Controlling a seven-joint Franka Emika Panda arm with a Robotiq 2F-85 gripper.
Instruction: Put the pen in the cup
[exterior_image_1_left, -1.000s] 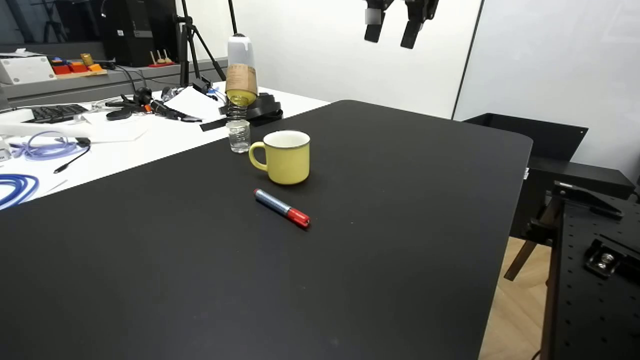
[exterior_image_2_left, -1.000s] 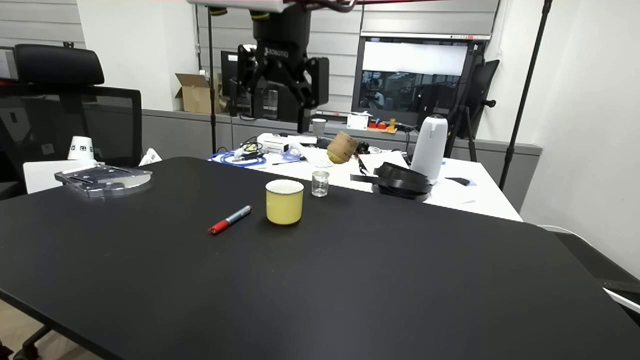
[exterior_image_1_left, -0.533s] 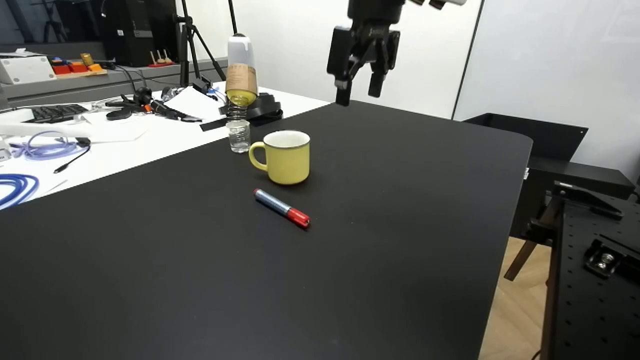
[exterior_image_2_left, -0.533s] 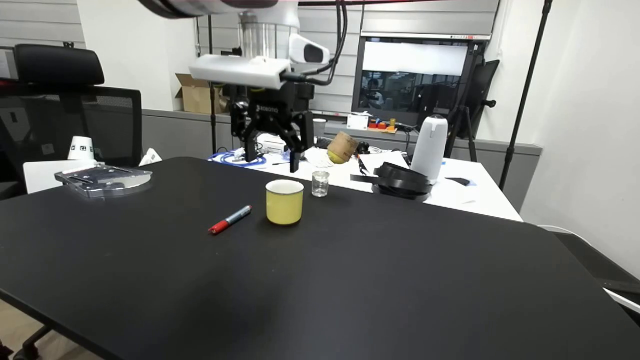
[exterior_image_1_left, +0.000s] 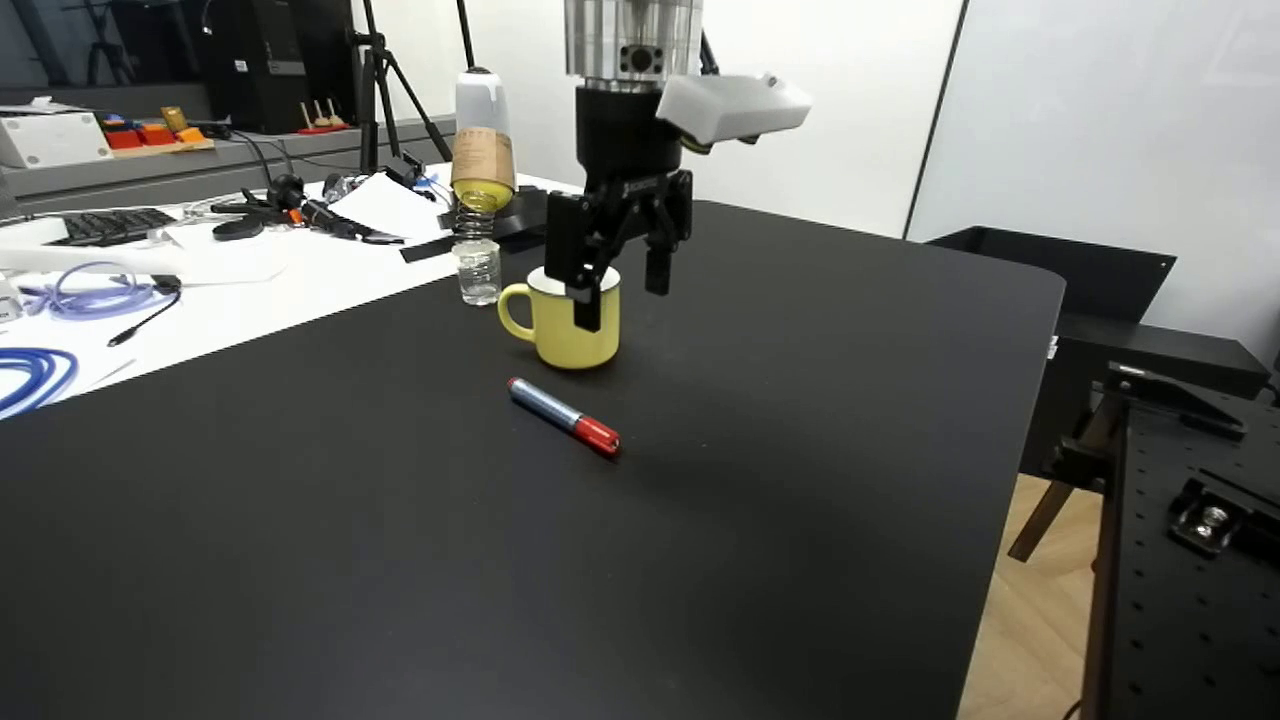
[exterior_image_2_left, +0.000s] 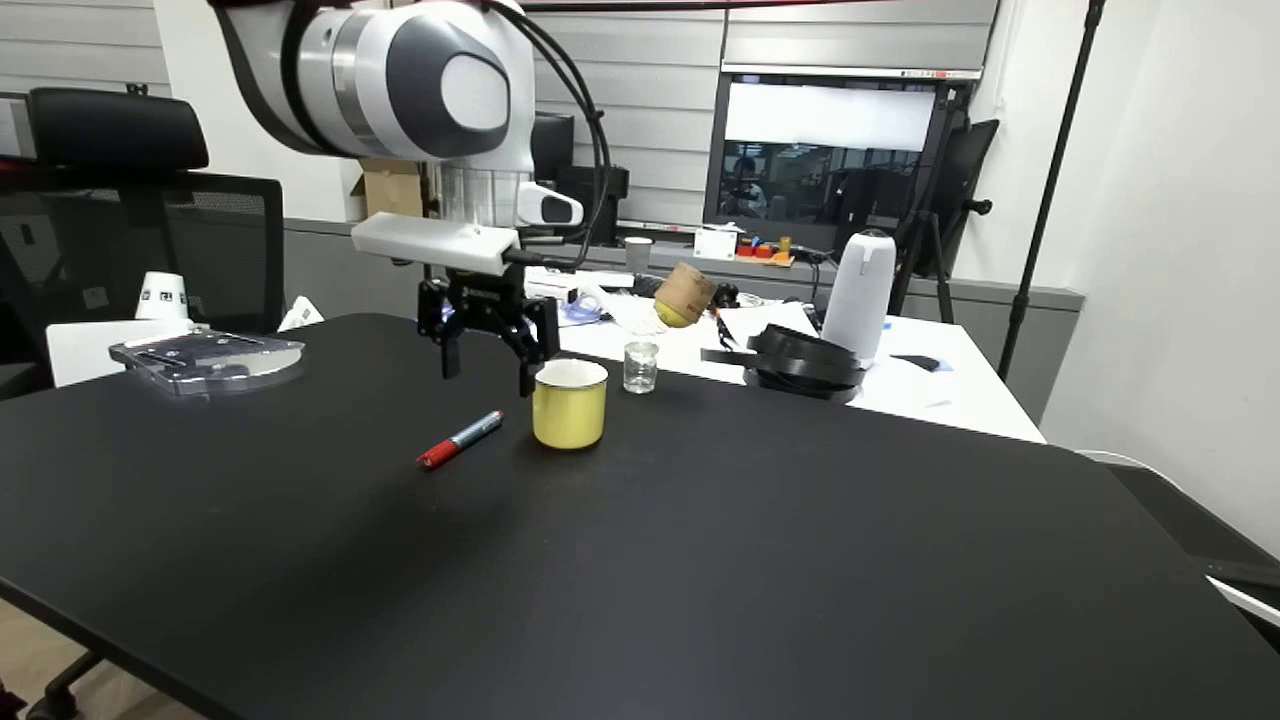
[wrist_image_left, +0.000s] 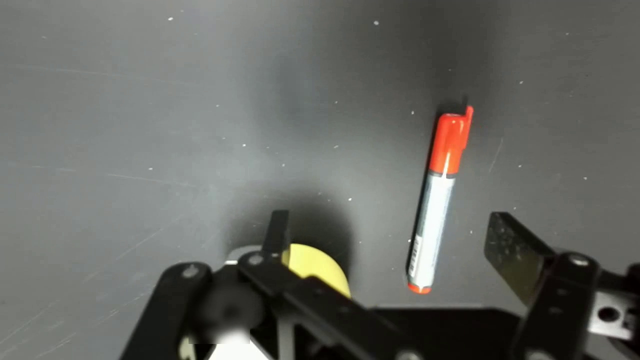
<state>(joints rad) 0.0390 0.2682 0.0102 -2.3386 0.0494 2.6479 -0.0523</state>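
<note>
One slim, round, plastic-looking marker pen (exterior_image_2_left: 460, 440), silvery blue with a red cap, begins my row in an exterior view, lying on the smooth black-topped table (exterior_image_2_left: 700, 560). I judge it light and stiff, hard to harm, but smooth enough to roll or slip; I'd take it mid-barrel, across its length, rather than by the cap, which might pull loose. Above and just right hangs my jointed black two-fingered claw (exterior_image_2_left: 488, 378), spread wide, holding nothing. In the wrist view the pen runs roughly crosswise to my closing line, so little turning seems needed. Next stands the squat yellow ceramic-looking mug (exterior_image_2_left: 568, 418), near the pen but apart. Its inner wall is white; its bottom is hidden, so what it holds I can't tell. A finger (wrist_image_left: 276, 232) overlaps it in the wrist view, so I could knock it coming down. Further right, a small clear glass jar (exterior_image_2_left: 640, 370) shows no contents I can make out.
</note>
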